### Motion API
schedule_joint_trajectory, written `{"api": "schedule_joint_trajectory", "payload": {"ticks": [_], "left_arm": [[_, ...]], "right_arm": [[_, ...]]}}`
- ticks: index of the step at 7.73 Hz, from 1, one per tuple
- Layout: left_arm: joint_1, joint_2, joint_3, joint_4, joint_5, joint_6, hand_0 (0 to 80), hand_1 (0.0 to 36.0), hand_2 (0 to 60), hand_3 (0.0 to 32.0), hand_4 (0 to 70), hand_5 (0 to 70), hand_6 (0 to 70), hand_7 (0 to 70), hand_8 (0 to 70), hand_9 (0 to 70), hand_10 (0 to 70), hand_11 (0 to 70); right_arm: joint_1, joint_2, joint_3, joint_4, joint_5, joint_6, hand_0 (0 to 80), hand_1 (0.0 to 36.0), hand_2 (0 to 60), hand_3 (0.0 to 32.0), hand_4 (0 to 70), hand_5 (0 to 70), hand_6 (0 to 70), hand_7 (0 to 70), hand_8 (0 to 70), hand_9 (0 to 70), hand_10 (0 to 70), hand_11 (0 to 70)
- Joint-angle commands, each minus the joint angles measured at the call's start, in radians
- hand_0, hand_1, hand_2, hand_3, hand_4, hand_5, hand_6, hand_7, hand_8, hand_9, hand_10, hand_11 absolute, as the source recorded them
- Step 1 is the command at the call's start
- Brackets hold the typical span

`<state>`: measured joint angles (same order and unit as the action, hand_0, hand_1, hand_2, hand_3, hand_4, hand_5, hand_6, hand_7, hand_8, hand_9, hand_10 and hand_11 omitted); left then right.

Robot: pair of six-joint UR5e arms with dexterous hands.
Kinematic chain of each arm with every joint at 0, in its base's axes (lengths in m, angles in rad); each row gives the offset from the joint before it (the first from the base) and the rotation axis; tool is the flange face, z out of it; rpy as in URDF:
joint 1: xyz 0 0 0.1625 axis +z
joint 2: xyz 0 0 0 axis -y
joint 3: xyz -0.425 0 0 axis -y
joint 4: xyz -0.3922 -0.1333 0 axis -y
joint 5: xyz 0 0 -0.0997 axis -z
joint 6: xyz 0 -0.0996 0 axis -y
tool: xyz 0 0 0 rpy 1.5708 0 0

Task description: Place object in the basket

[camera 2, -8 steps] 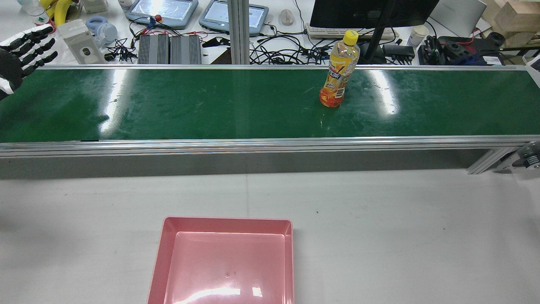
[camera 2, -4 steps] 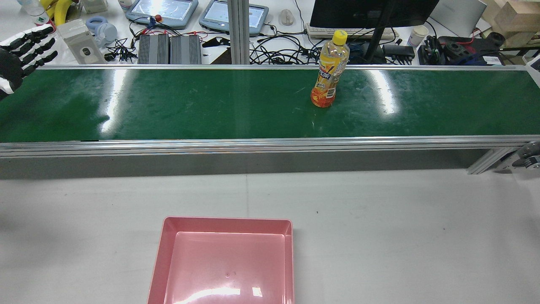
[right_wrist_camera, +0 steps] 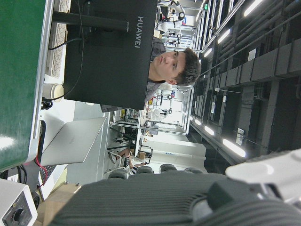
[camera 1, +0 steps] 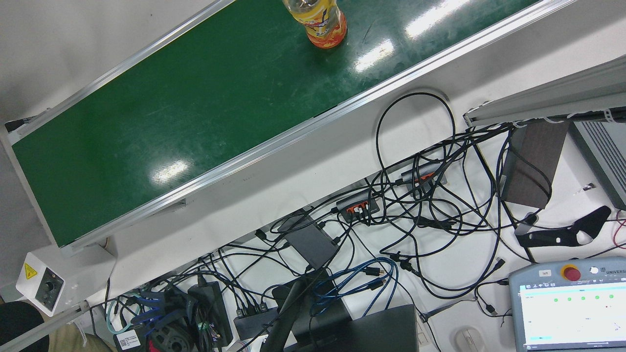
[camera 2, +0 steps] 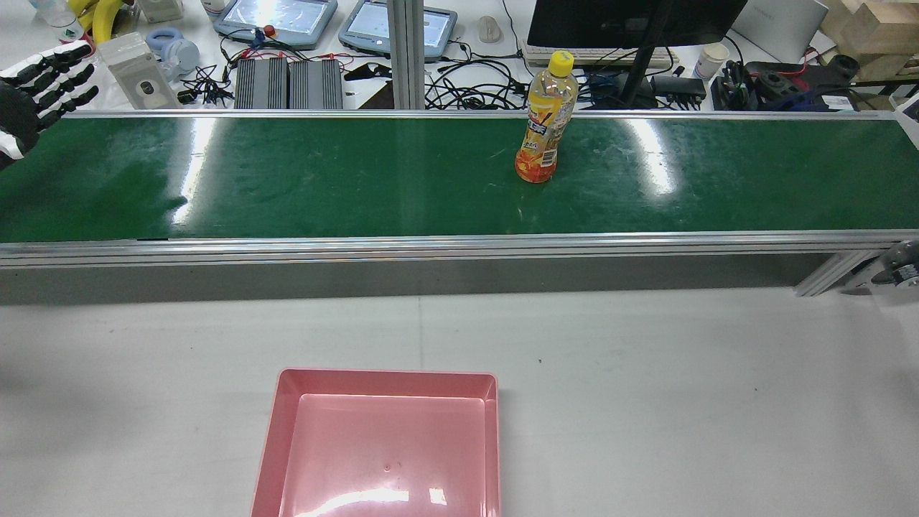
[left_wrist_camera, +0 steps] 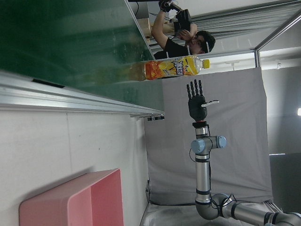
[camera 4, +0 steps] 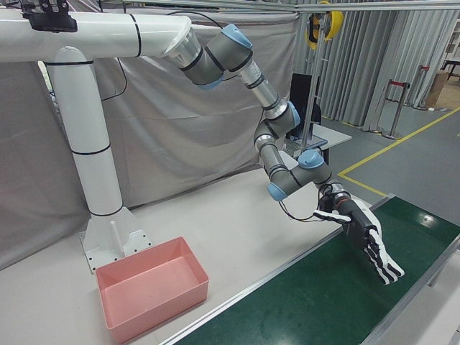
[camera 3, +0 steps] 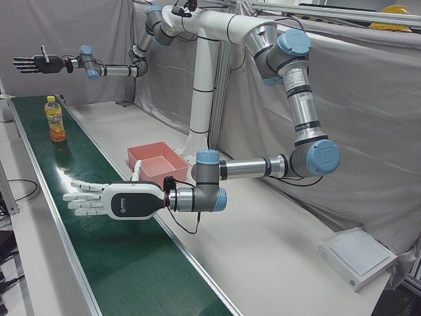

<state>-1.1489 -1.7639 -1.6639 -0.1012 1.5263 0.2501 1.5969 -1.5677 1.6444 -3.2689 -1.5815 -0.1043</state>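
An orange drink bottle (camera 2: 542, 136) with a yellow cap stands upright on the green conveyor belt (camera 2: 323, 179), right of its middle. It also shows in the front view (camera 1: 320, 22), the left-front view (camera 3: 55, 120) and the left hand view (left_wrist_camera: 171, 69). The pink basket (camera 2: 388, 375) sits empty on the white table in front of the belt. My left hand (camera 2: 39, 86) is open above the belt's left end, far from the bottle; it also shows in the left-front view (camera 3: 112, 201). My right hand (camera 3: 36, 64) is open and held high past the bottle; it also shows in the right-front view (camera 4: 366, 241).
Aluminium rails (camera 2: 459, 244) edge the belt. Beyond it lies a desk with a monitor (camera 2: 632, 21), pendants and tangled cables (camera 1: 415, 205). A white control box (camera 1: 46, 286) sits at the belt's end. The white pedestal (camera 4: 93, 180) stands behind the basket.
The bottle has travelled left along the belt, staying upright. Both hands have stayed nearly still.
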Motion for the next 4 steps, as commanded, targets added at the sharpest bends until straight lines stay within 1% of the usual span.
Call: {"api": "schedule_joint_trajectory", "payload": {"ticks": [1,4], "left_arm": [[0.000,0.000,0.000,0.000,0.000,0.000,53.0,0.0,0.0,1.6,10.4,13.2,0.0,0.0,2.3,2.6,3.9,6.7],[0.000,0.000,0.000,0.000,0.000,0.000,53.3,0.0,0.0,2.2,10.2,12.6,0.0,0.0,2.2,2.6,3.8,6.5]], "right_arm": [[0.000,0.000,0.000,0.002,0.000,0.000,0.0,0.0,0.0,0.0,0.0,0.0,0.0,0.0,0.0,0.0,0.0,0.0],[0.000,0.000,0.000,0.000,0.000,0.000,0.0,0.0,0.0,0.0,0.0,0.0,0.0,0.0,0.0,0.0,0.0,0.0]]}}
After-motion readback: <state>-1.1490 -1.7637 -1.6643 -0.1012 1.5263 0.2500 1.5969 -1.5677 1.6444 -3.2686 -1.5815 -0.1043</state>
